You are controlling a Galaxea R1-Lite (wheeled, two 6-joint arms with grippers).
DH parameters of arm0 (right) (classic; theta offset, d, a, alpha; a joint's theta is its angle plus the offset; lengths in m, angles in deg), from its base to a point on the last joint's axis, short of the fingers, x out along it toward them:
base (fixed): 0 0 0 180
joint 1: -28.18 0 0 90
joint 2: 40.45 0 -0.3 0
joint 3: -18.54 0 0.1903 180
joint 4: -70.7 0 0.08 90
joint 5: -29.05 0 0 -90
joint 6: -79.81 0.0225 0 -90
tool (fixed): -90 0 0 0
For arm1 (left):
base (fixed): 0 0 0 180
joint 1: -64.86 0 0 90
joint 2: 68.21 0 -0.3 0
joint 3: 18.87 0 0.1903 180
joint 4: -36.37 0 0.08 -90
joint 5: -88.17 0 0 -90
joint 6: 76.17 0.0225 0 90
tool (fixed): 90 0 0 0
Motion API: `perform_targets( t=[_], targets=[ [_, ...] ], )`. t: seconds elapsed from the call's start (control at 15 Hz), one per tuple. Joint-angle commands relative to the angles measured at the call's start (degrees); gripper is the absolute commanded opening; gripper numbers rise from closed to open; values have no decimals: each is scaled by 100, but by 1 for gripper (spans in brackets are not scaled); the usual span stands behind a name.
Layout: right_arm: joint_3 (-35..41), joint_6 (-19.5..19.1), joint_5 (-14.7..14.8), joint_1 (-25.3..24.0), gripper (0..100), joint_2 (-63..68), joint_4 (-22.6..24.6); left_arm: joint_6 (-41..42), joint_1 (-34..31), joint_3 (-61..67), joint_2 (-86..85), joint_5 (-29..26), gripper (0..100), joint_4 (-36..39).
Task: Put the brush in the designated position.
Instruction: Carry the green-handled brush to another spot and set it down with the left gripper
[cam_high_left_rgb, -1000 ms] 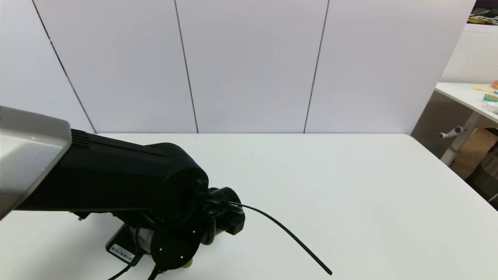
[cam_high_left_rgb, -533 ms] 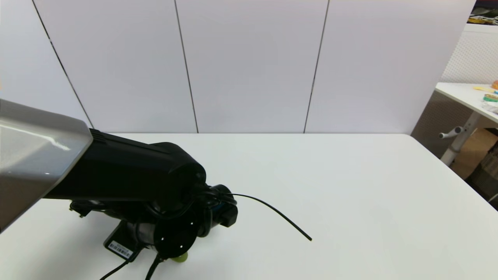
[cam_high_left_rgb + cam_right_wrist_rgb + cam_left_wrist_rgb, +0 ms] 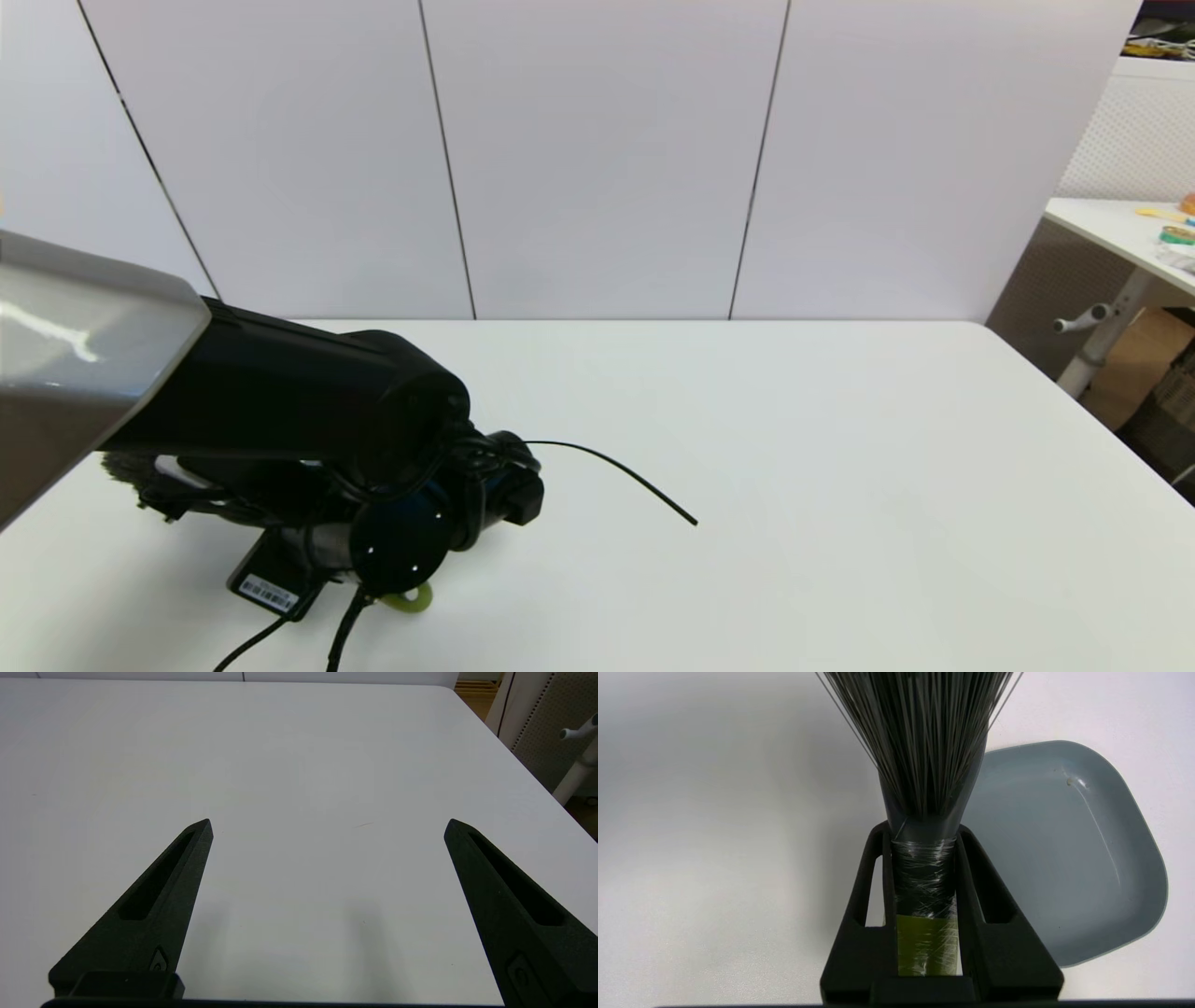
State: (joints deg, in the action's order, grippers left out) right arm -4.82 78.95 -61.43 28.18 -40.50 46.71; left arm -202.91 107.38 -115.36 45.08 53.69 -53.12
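The brush [image 3: 924, 877] is pinched at its film-wrapped neck by the left gripper [image 3: 923, 833], whose two fingers [image 3: 978, 896] are pressed against either side of it, the lime-green handle lying between them. The dark grey bristles fan out beyond the fingertips, above the white table [image 3: 714, 812]. Just beside the bristles, a grey-blue plate [image 3: 1069, 858] is seen on the table, partly behind the brush. Over bare tabletop farther right, the right gripper [image 3: 327, 826] is held with its fingers spread wide.

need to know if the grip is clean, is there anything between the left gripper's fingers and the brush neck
Nothing: in the left wrist view the left gripper clamps directly on the brush at its wrapped neck. The grey-blue plate lies behind it.
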Motion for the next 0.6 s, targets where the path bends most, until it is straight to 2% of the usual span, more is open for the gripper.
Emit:
perform_targets(
  t=[0.07,0.6],
  targets=[
    [9,-3,-4,0,100,5,1,-88,-156,184,-61,-85,0,-50],
    [9,-3,-4,0,100,5,1,-106,-411,342,44,-129,0,-15]
  ],
)
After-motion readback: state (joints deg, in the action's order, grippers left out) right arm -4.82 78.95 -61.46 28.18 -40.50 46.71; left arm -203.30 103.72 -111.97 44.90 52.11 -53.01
